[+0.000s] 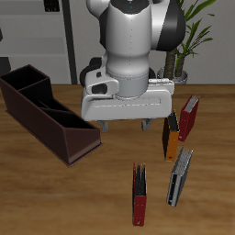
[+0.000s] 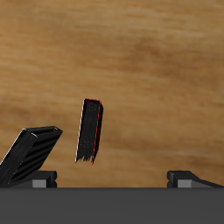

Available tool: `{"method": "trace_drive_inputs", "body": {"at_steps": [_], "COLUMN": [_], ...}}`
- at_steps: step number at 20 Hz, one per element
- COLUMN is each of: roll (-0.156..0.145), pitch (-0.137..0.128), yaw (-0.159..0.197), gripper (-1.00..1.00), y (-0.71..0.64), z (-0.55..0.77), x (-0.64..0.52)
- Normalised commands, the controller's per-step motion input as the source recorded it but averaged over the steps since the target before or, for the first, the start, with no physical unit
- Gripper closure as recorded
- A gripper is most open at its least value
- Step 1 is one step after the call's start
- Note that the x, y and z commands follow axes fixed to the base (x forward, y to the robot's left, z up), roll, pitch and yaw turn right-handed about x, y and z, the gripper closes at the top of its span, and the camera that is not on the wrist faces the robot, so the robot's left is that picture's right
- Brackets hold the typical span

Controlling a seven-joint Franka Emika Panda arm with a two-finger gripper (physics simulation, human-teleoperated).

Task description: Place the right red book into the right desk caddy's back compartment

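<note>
With my gripper [image 1: 127, 124] spread and empty, the thin red black-edged hardcover book [image 1: 139, 195] lies at 6 o'clock in the exterior view, its long axis running 12-to-6.

I make out an orange-and-black book [image 1: 171, 135] leaning, perhaps touching, a darker red book [image 1: 189, 117]; a grey book [image 1: 179, 176] lies nearer the table's [image 1: 55, 197] front edge.

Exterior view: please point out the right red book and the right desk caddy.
right red book [image 1: 139, 207], exterior view, on its red cover.
right desk caddy [image 1: 37, 119], exterior view, on its long outer wall.
</note>
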Motion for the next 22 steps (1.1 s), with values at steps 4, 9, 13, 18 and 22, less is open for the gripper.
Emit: {"method": "trace_drive_inputs", "body": {"at_steps": [4, 9, 13, 18, 22], "roll": [-0.023, -0.002, 0.003, -0.014, 0.006], "pitch": [-0.022, -0.019, 0.005, -0.007, -0.033], "yaw": [-0.016, -0.006, 0.005, -0.003, 0.032], "gripper": [-1.0, -1.0, -1.0, -1.0, -1.0], "y": [0.03, 0.2, 0.1, 0.02, 0.06], "z": [-0.19, -0.42, -0.27, -0.19, -0.23], "x": [0.11, 0.09, 0.04, 0.03, 0.01]}}
